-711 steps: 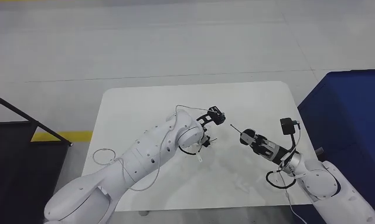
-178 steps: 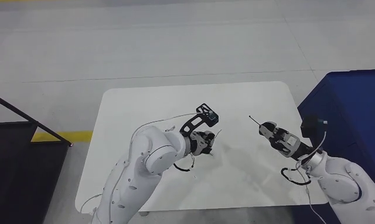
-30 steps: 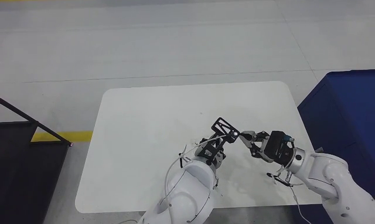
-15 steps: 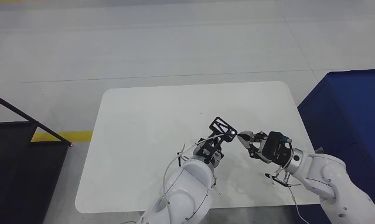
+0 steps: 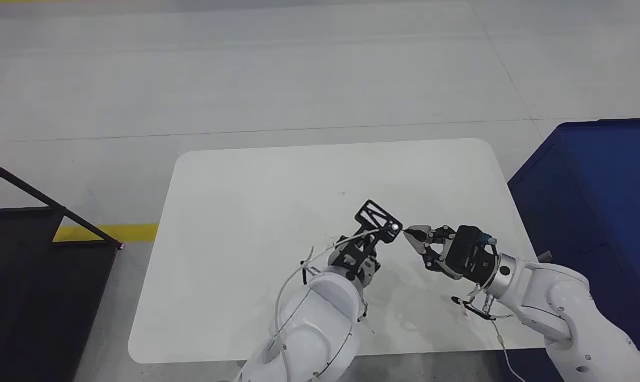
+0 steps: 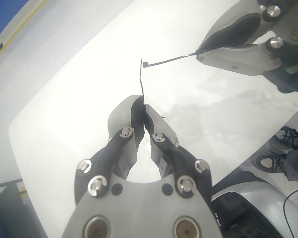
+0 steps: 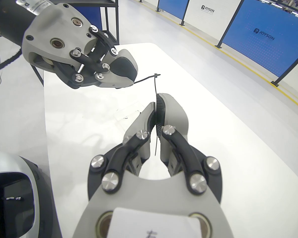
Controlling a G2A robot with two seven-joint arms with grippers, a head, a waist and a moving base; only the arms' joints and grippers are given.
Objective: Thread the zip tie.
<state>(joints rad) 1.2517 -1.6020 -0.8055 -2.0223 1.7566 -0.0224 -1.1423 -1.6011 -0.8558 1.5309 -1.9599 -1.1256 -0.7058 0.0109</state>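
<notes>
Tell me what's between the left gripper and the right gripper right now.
Only the zip tie: the strap from the left gripper meets the head held out by the right gripper, above the white table. The left wrist view shows it.

The thin plastic zip tie (image 6: 145, 64) is black. The left metal gripper (image 6: 142, 101) and the right metal gripper (image 7: 156, 99) are silver-grey with black ribbed pads (image 7: 160, 108) (black linkage bars too). The rounded table top (image 5: 250, 232) is plain white.

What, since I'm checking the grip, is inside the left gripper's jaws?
A black zip tie, pinched by the shut left gripper; its clamped stretch is hidden between the jaws.
</notes>
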